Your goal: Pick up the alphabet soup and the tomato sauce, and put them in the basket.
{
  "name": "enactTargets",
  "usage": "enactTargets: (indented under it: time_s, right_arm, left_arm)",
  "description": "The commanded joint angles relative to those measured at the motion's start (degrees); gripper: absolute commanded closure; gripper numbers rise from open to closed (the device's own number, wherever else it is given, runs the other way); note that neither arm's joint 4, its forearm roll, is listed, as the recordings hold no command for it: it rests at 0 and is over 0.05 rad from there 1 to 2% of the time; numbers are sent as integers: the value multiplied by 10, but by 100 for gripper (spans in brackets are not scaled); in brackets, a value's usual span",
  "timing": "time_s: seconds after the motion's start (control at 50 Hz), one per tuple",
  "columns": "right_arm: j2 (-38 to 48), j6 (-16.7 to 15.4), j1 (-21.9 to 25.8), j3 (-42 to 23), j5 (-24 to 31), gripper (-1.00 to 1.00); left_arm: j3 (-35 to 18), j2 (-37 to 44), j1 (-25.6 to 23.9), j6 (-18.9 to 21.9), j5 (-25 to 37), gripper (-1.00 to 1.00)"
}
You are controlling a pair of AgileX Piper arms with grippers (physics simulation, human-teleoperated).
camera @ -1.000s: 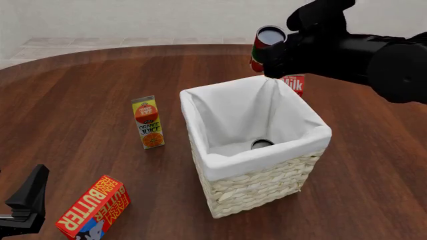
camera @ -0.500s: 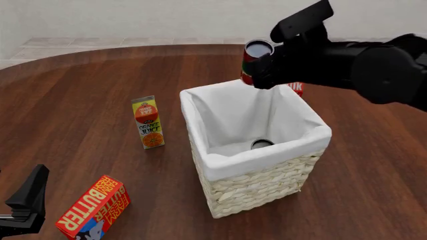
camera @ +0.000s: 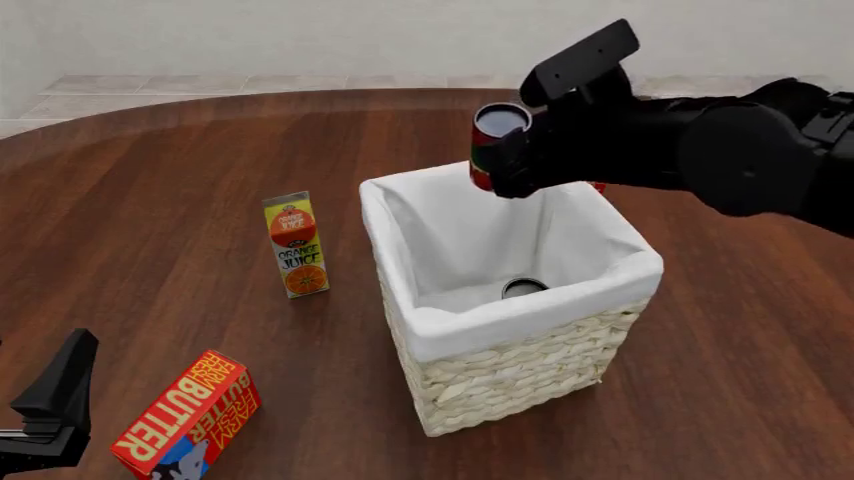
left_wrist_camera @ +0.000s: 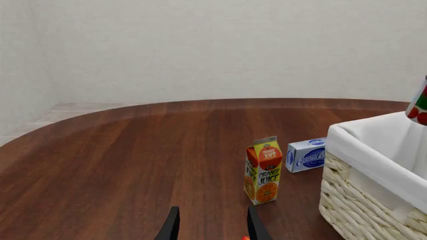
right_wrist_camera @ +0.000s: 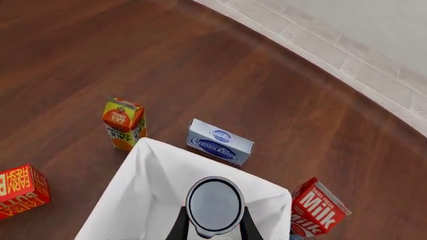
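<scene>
My right gripper (camera: pixel 505 160) is shut on the tomato sauce (camera: pixel 495 146), a red can with a green patch and a dark top, held upright just above the far rim of the basket (camera: pixel 534 375). The right wrist view looks down on the tomato sauce (right_wrist_camera: pixel 213 204) between my fingers, over the white lining of the basket (right_wrist_camera: pixel 150 192). The alphabet soup (camera: pixel 525 288) lies on the basket floor; only its round top shows. At the table's near left, my left gripper (camera: pixel 60 388) is open and empty, and the left wrist view shows this gripper (left_wrist_camera: pixel 212 227) facing the open table, with the basket (left_wrist_camera: pixel 363 205) at the right edge.
An orange juice carton (camera: pixel 296 245) stands left of the basket. A red butter box (camera: pixel 187 415) lies near my left gripper. Beyond the basket are a blue-white cream cheese box (right_wrist_camera: pixel 220 141) and a red milk carton (right_wrist_camera: pixel 317 207).
My right gripper has carried the tomato sauce leftward and a little lower, from beyond the basket's far right corner to over its far rim. The left arm has not moved.
</scene>
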Motion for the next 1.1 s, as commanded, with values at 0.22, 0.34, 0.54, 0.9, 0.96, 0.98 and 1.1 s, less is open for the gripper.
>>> enactTargets:
  time_s: [0.22, 0.34, 0.54, 0.9, 0.96, 0.98, 1.1]
  right_arm:
    - [11, 10, 18, 16, 5, 100]
    - [13, 11, 21, 19, 5, 100]
    - [20, 12, 29, 25, 7, 100]
    - [35, 13, 38, 36, 0, 100]
    - [35, 13, 42, 40, 1, 100]
    - [37, 14, 40, 39, 1, 100]
    - [39, 13, 40, 42, 0, 100]
  left_arm:
    - [0, 0, 0, 0, 0, -100]
    - [0, 0, 0, 0, 0, -100]
    - [0, 0, 0, 0, 0, -100]
    - [0, 0, 0, 0, 0, -100]
    - [0, 0, 0, 0, 0, -100]
    - [0, 0, 0, 0, 0, -100]
    - [0, 0, 0, 0, 0, -100]
